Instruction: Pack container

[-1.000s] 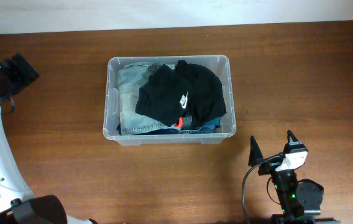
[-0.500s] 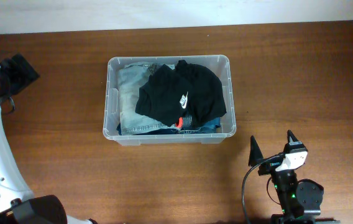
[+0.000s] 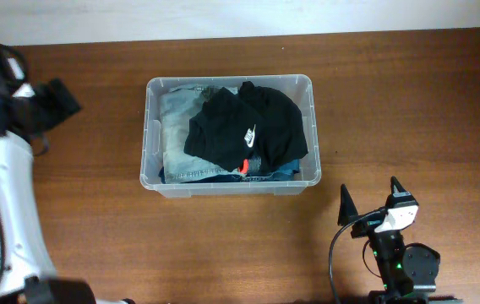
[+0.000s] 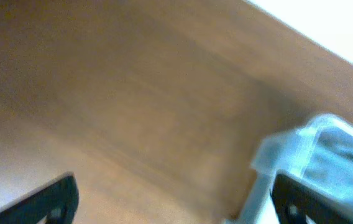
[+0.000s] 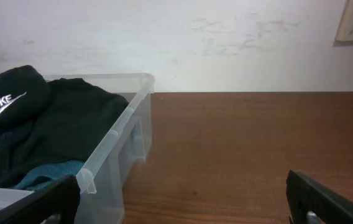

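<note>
Plainly, left end effector (image 4: 176, 200) and right end effector (image 3: 369, 198) gape empty — clear of the container (image 3: 231, 79).

The container (image 3: 149, 135) stands on the table (image 3: 409, 101) near its middle, its long sides running from 9 to 3 o'clock. Inside it, folded jeans (image 3: 177, 127) fill the 9 o'clock half. A top (image 3: 248, 127) lies on the pile toward 3 o'clock, over more clothes (image 3: 274, 169) by the 6 o'clock side. The left gripper (image 3: 54, 103) is at 9 o'clock of the container, well apart. The right gripper (image 3: 369, 190) is at 5 o'clock, near the table's front edge. A wall (image 3: 223, 17) runs along the 12 o'clock edge.
</note>
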Controlling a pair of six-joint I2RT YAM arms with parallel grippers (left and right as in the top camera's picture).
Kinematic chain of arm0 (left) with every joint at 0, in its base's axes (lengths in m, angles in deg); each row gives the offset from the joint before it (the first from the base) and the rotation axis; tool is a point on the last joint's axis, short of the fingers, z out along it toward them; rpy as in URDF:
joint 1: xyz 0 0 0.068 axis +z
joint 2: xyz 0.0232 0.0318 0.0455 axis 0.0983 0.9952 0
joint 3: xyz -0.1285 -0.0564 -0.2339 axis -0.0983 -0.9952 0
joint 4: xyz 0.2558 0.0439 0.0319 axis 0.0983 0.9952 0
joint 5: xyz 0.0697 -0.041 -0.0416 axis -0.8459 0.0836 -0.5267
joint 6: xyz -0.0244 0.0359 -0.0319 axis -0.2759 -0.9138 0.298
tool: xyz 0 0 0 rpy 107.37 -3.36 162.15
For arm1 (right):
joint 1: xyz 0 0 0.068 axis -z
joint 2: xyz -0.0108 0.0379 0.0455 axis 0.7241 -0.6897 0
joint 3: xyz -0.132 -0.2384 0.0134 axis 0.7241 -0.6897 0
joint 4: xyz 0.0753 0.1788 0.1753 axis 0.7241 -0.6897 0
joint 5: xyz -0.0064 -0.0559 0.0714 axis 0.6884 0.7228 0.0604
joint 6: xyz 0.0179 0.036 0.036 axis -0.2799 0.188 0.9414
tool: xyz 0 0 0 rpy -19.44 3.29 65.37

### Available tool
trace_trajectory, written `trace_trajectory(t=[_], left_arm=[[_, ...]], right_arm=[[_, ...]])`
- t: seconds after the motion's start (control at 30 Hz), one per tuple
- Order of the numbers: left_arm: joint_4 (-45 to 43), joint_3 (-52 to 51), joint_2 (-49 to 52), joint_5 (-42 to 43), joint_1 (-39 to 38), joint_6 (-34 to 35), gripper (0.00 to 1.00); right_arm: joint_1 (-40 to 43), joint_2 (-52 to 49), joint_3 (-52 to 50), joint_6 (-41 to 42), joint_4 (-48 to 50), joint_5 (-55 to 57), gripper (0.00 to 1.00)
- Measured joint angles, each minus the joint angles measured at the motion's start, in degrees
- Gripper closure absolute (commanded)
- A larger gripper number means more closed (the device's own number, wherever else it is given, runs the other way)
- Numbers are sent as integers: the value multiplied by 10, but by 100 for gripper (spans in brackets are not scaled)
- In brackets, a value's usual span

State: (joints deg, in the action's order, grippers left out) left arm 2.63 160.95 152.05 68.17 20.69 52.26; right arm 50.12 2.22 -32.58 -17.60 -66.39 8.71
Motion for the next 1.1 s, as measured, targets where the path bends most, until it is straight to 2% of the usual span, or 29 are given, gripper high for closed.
trace_trajectory(t=[0.3,0.4,0.57,0.77,1.0,1.1], left_arm=[[-275,-342,-269,2,-86,-36,1],[-356,-456,-361,20,-106,-70,1],[-474,-616,-511,96,-109,-153,0],[-547,-734,-633,155,-109,-203,1],[-659,-877,-732,174,-109,-218,1],[-650,-908,-772,174,-109,-219,1]], right_arm=[[0,0,0,0,0,0,1],[0,0,0,0,0,0,1],[0,0,0,0,0,0,1],[0,0,0,0,0,0,1],[0,0,0,0,0,0,1],[0,0,0,0,0,0,1]])
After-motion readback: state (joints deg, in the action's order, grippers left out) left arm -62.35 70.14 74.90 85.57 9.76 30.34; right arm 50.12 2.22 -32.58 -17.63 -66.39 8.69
